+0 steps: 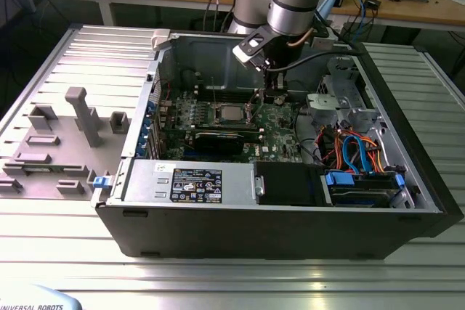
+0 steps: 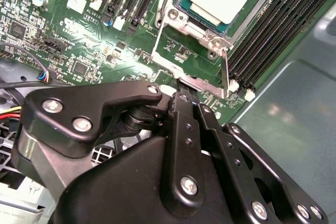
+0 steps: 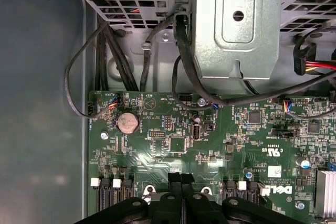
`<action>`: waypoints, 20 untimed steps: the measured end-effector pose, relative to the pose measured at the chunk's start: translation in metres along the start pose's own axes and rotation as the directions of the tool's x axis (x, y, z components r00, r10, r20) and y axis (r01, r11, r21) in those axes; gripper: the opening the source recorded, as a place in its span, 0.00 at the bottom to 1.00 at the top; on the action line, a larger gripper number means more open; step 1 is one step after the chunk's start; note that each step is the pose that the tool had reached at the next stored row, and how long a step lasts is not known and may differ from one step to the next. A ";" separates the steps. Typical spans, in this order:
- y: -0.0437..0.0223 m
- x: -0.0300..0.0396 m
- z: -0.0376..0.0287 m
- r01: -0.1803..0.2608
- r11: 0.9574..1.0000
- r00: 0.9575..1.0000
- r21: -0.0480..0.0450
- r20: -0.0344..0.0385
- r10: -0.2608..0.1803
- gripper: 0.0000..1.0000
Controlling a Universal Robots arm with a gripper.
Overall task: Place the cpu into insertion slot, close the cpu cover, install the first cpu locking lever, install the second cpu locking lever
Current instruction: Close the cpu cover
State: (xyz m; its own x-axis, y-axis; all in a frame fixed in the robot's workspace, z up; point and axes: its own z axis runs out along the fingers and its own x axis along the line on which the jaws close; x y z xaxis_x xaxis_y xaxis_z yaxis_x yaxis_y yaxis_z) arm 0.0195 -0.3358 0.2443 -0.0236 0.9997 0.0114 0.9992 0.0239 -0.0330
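**Silver chip seated, cover still up: closing it is the work in hand**

Grey-topped and flat, the cpu (image 1: 231, 112) lies in the insertion slot (image 1: 216, 113) on the green circuit board (image 1: 280, 117). The board sits inside the open case (image 1: 290, 230), which rests on the ribbed worktop (image 1: 218, 281). In the exterior view the tool (image 1: 271, 96) hangs over the board, with the cpu near it but apart, at about eight o'clock.

In the second wrist view the cpu cover (image 2: 210, 38) appears to stand open beside the chip, leaving the metal top uncovered. From that I judge only the first step done and closing the cpu cover to be the step in hand.

The tool's fingers (image 3: 175, 183) are pressed together in both wrist views, with nothing visible between them. Their tips sit just beside the silver tab (image 2: 195, 83) at the cover's edge; I cannot tell if they touch it.

A thin wire lever (image 2: 227, 72) runs along one side of the socket, close to the tips. I cannot tell whether it is latched. Seating such a lever, as I judge it, calls for a steady push on a thin, springy rod to bring it under its hook. The push must not slip onto the memory slots (image 2: 273, 35) beside it.
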 end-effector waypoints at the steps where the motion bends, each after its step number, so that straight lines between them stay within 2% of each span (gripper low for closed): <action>1: -0.0008 0.0000 0.0000 0.000 1.000 1.000 0.000 0.000 0.000 0.11; 20: -0.0067 0.0002 0.0002 0.000 1.000 1.000 0.000 0.000 0.000 0.11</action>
State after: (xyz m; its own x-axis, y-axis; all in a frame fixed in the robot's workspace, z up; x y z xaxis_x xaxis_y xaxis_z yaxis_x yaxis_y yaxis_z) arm 0.0128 -0.3358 0.2443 -0.0236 0.9997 0.0114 0.9992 0.0240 -0.0330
